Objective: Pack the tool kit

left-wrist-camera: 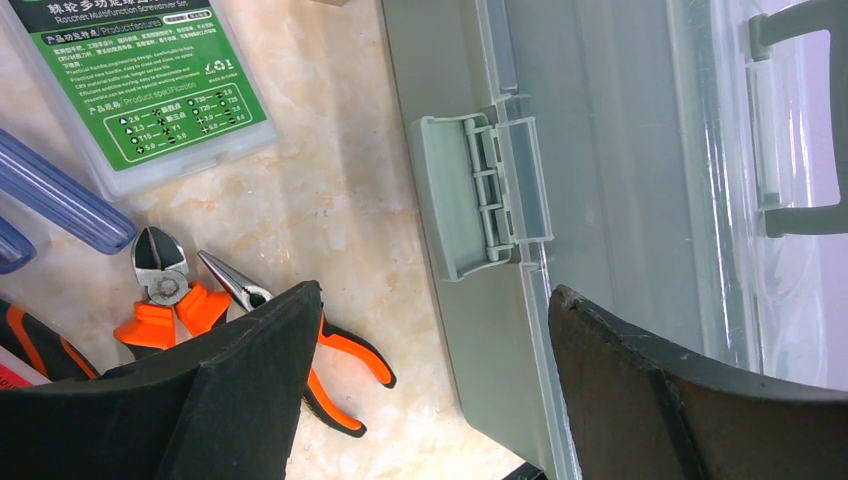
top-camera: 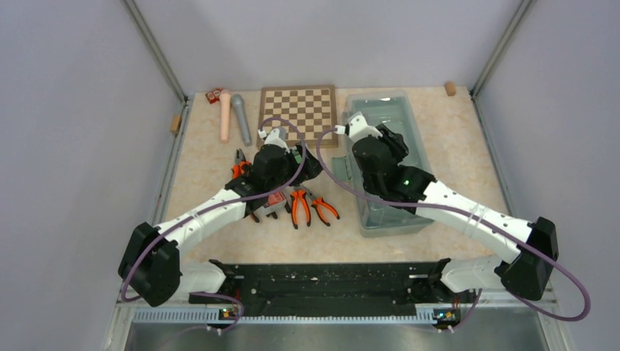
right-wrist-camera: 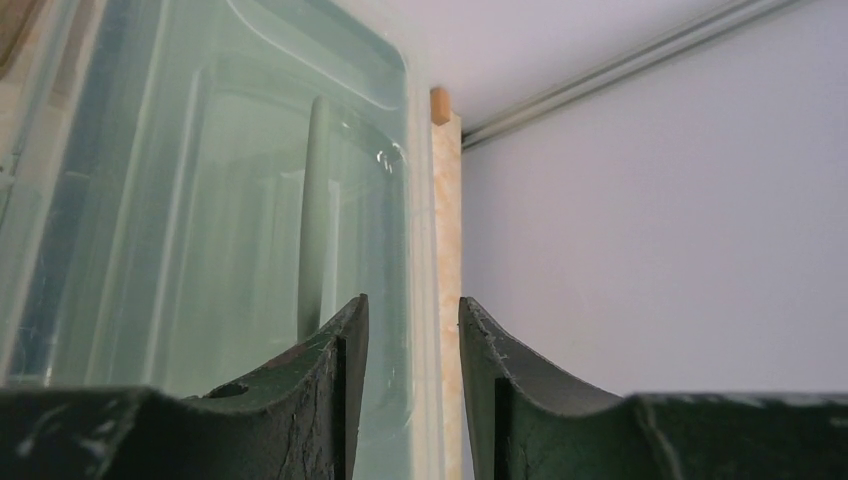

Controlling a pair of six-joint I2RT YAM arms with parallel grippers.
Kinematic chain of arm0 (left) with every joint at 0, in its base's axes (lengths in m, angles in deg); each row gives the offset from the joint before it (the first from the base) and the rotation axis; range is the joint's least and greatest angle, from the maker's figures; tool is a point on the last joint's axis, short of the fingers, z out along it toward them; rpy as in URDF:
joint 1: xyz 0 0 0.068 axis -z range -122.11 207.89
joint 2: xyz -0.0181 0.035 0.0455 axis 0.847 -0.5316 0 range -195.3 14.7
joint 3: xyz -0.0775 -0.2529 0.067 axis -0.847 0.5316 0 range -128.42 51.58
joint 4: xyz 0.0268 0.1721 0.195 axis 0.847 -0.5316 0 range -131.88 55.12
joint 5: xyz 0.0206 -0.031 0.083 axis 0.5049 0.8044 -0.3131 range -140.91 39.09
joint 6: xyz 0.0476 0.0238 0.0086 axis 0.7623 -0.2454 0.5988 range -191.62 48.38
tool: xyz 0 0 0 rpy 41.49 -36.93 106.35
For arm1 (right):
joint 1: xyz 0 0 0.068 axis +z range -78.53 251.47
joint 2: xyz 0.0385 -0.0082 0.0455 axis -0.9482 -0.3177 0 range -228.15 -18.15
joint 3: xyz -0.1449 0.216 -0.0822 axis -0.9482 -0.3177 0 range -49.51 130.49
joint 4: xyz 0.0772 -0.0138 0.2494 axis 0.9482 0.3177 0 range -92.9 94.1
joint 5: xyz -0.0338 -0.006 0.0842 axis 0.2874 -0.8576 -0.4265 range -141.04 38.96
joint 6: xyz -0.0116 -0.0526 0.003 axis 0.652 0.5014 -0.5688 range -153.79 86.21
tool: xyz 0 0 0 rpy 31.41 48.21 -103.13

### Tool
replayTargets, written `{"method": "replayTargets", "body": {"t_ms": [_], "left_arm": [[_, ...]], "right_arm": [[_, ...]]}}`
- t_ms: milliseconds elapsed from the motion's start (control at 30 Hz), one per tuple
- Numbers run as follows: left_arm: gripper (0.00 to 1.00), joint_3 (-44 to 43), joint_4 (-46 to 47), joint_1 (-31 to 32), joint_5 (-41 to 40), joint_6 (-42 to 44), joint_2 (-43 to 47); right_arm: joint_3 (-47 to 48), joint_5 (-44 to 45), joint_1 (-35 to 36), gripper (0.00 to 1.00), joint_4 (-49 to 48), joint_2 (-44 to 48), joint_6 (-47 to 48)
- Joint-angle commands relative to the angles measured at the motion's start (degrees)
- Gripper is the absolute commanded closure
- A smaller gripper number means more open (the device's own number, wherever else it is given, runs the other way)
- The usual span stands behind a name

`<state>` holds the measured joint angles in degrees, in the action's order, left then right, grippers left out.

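We find the left gripper (left-wrist-camera: pixel 432 292) released, jaws wide above the toolbox (left-wrist-camera: pixel 600 120) latch (left-wrist-camera: pixel 480 190) beside the pliers (left-wrist-camera: pixel 165 300); on the right gripper (right-wrist-camera: pixel 413 305) the jaws stand narrow over the lid (right-wrist-camera: pixel 200 220), grasp indeterminable.

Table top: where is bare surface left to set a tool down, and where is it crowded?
Free: the strip between the toolbox and the right wall; the patch between the pliers and the arms' base rail; the left side between the cylinders and the left arm. Crowded: tools clustered between chessboard and pliers.
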<state>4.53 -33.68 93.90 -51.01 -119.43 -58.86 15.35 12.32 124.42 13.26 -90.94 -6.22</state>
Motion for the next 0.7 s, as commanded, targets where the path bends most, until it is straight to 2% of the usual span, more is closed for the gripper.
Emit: {"method": "replayTargets", "body": {"t_ms": [0, 333, 533, 667], "left_arm": [[0.12, -1.55, 0.53, 0.20, -0.65, 1.05, 2.28], [0.12, -1.24, 0.54, 0.20, -0.88, 0.93, 2.66], [0.12, -1.30, 0.89, 0.21, -0.21, 0.66, 2.13], [0.12, -1.39, 0.68, 0.20, -0.17, 0.68, 2.21]], "right_arm": [[1.79, -4.20, -2.52, 0.62, 5.67, 0.44, -8.15], [12.26, -7.19, -3.17, 0.54, 12.34, 3.37, -13.04], [14.52, -21.43, -3.20, 0.42, 16.82, 2.94, -16.06], [13.48, -23.04, -5.36, 0.43, 17.40, 0.59, -19.10]]}}
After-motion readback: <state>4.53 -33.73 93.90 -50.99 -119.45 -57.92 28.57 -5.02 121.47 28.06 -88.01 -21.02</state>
